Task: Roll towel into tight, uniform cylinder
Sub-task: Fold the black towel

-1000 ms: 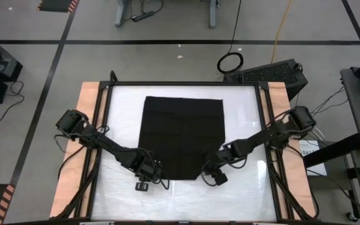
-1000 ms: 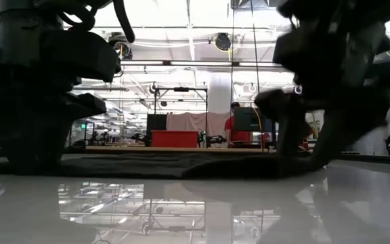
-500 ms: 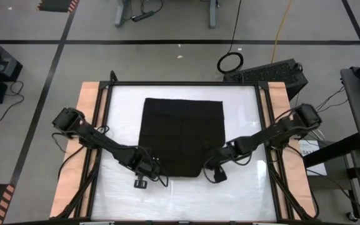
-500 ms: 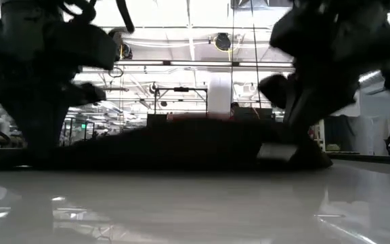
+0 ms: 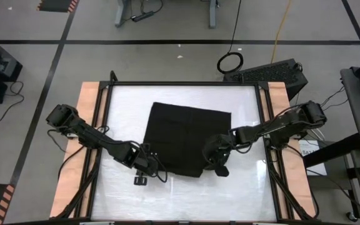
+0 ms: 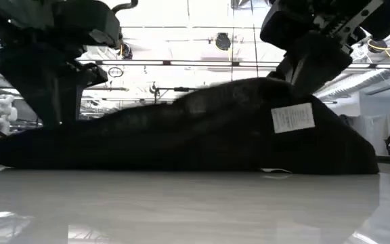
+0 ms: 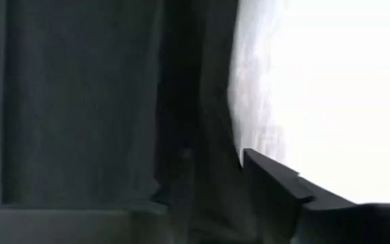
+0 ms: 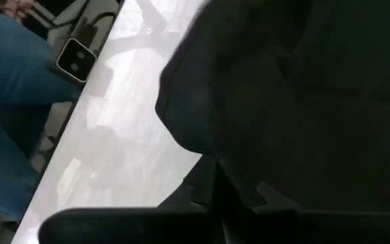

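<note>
Item under inspection: a plain black soft cloth towel lying slightly below centre in the high view, on the white glossy tabletop. It is skewed, its upper edge running down toward the right. In the low view the towel is humped, highest right of centre and tapering to the left, with a small white rectangular tag showing on the raised slope.

Step in hand, by judgement: the first turn of the roll, the lower edge being lifted and carried over the flat cloth. No cylinder is formed yet; the lifted edge is uneven, higher on the right.

Right gripper: at the towel's lower right corner in the high view, fingers closed together on the cloth; the right wrist view shows the dark fabric bunched directly at the fingers.

Left gripper: at the towel's lower left corner, just beside the edge. Its fingers are apart; the left wrist view shows one dark finger beside the cloth edge, with no clear pinch visible.

Next move, by judgement: the left side needs a secure hold level with the right, then both carry the edge forward evenly, or the roll will come out tapered.

A strip of wooden board borders the table at the left.
</note>
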